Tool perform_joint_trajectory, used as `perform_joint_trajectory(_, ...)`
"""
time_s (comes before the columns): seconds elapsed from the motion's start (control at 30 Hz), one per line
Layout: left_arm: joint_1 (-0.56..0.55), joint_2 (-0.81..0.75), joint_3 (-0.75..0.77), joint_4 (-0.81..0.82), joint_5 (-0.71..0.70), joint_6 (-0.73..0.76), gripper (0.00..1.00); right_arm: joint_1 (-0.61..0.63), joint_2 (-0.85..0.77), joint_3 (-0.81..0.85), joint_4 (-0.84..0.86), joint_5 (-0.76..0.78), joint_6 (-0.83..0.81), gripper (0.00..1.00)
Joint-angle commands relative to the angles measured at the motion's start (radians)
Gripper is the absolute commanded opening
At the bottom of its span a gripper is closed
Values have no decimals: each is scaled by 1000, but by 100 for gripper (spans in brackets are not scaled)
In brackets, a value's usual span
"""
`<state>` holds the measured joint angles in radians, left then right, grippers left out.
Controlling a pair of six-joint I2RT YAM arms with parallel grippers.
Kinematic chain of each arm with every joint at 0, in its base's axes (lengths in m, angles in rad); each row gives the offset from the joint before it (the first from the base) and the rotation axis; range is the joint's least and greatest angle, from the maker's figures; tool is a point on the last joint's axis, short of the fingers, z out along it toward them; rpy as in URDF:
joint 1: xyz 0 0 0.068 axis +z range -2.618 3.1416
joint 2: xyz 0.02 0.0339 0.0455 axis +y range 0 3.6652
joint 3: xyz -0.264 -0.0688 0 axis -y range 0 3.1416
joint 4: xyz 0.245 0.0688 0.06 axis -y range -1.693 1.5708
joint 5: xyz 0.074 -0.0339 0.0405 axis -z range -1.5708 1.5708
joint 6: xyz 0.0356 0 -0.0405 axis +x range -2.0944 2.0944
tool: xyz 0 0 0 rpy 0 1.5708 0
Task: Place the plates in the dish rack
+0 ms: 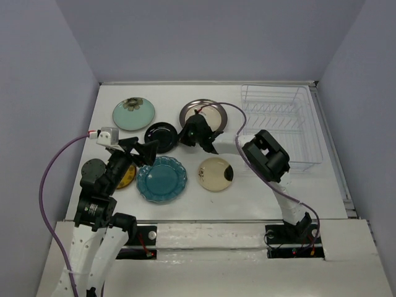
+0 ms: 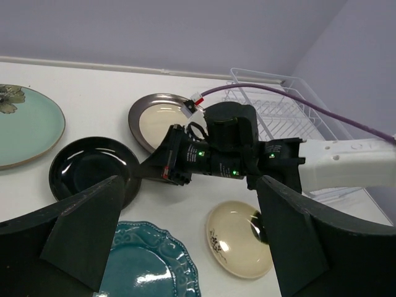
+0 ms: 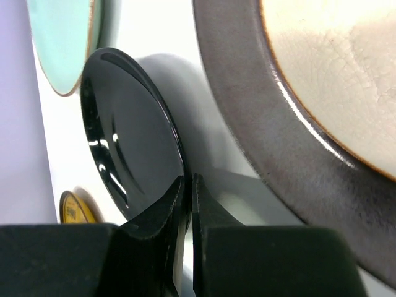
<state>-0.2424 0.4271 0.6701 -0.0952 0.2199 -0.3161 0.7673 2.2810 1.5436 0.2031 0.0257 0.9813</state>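
Right gripper (image 3: 187, 185): clamped shut on rim of glossy black round plate (image 3: 130, 154), beside silver metal plate (image 1: 210, 111) | left gripper (image 1: 139, 148): held wide open, empty, near scalloped teal plate (image 1: 162, 179) | white wire dish rack (image 1: 278, 124): set far right.

Plates (image 1: 161, 179) flat, black plate (image 1: 162, 133) rim-pinched

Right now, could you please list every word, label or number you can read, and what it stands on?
No text is legible in any view.
Dark marks on the yellow plate: too blurred to read.
Dark motif on the cream plate: no letters discernible.
Small red patch on the right hand: too small to read.
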Motion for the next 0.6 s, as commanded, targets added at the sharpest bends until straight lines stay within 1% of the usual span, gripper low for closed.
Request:
perform_joint_trajectory(0.0, -6, -5, 19, 32, -5, 3, 99, 6, -133, -5, 98, 5, -76, 7)
perform_joint_trajectory(0.03, -5, -5, 19, 32, -5, 3, 99, 6, -155, -8, 98, 6, -113, 7)
perform_joint_trajectory(0.07, -6, -8, 20, 29, -10, 3, 99, 6, -211, -19, 98, 14, -139, 7)
perform_joint_trajectory(0.1, -5, -10, 20, 28, -13, 3, 99, 6, -244, -29, 96, 26, -195, 7)
perform_joint_trajectory(0.17, -6, -11, 20, 26, -16, 2, 99, 6, -319, -60, 84, 106, -259, 7)
perform_joint_trajectory(0.2, -5, -13, 20, 26, -14, 3, 99, 6, -393, -83, 67, 144, -326, 7)
perform_joint_trajectory(0.23, -6, -13, 20, 25, -16, 3, 99, 6, -429, -89, 40, 187, -361, 7)
perform_joint_trajectory(0.27, -6, -13, 20, 25, -16, 3, 99, 6, -461, -97, -9, 277, -398, 7)
perform_joint_trajectory(0.3, -6, -14, 20, 25, -16, 2, 99, -6, -526, -114, -33, 324, -459, 7)
perform_joint_trajectory(0.33, -5, -13, 20, 25, -16, 2, 99, -25, -552, -122, -83, 404, -489, 7)
perform_joint_trajectory(0.43, -6, -13, 20, 25, -16, 0, 99, -52, -639, -135, -175, 555, -584, 7)
perform_joint_trajectory(0.47, -6, -11, 20, 26, -17, 0, 99, -63, -656, -143, -206, 635, -605, 7)
perform_joint_trajectory(0.57, -5, -7, 20, 25, -16, -1, 99, -143, -712, -168, -289, 749, -673, 7)
